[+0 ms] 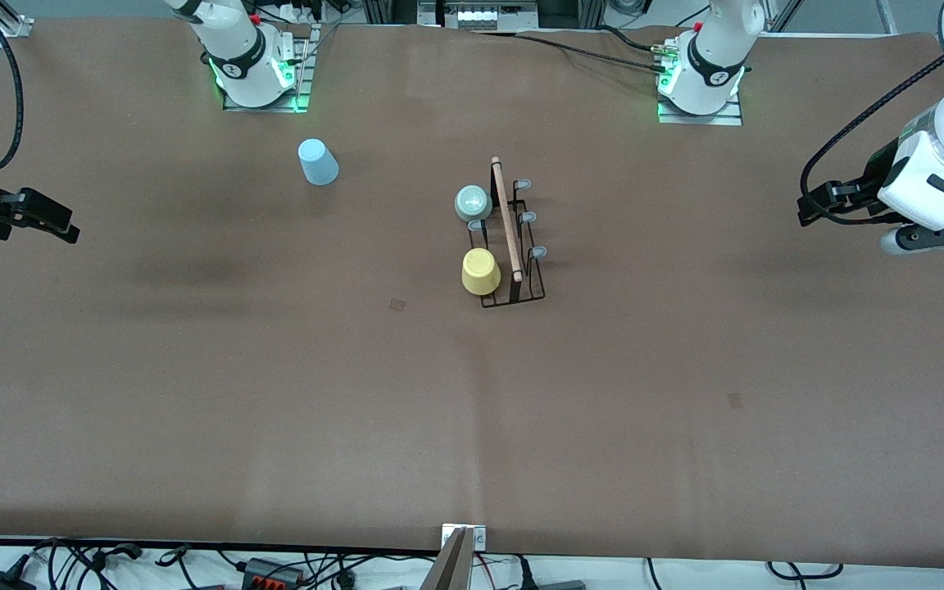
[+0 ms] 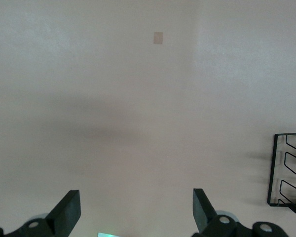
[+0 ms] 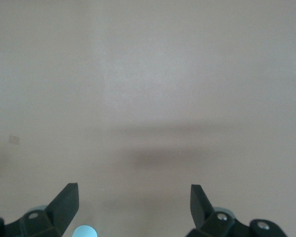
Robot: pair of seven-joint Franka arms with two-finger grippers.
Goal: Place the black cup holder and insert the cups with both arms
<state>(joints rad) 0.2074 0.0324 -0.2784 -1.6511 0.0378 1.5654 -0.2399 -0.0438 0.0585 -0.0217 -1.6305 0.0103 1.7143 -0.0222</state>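
The black cup holder (image 1: 511,238) stands in the middle of the table with its wooden rod on top. The mint green cup (image 1: 473,202) and the yellow cup (image 1: 480,271) sit upside down on prongs on its side toward the right arm's end. The light blue cup (image 1: 318,161) stands upside down on the table, close to the right arm's base. My left gripper (image 1: 810,213) hangs open and empty over the left arm's end of the table. My right gripper (image 1: 62,229) hangs open and empty over the right arm's end. The left wrist view shows the open gripper (image 2: 135,193) and a corner of the holder (image 2: 288,170). The right wrist view shows the open gripper (image 3: 133,187) over the table, with the light blue cup at the bottom edge.
The brown table (image 1: 275,393) stretches wide around the holder. The arm bases (image 1: 255,74) stand along the edge farthest from the front camera. Cables lie along the nearest edge. Three prongs (image 1: 526,218) on the holder's side toward the left arm's end are bare.
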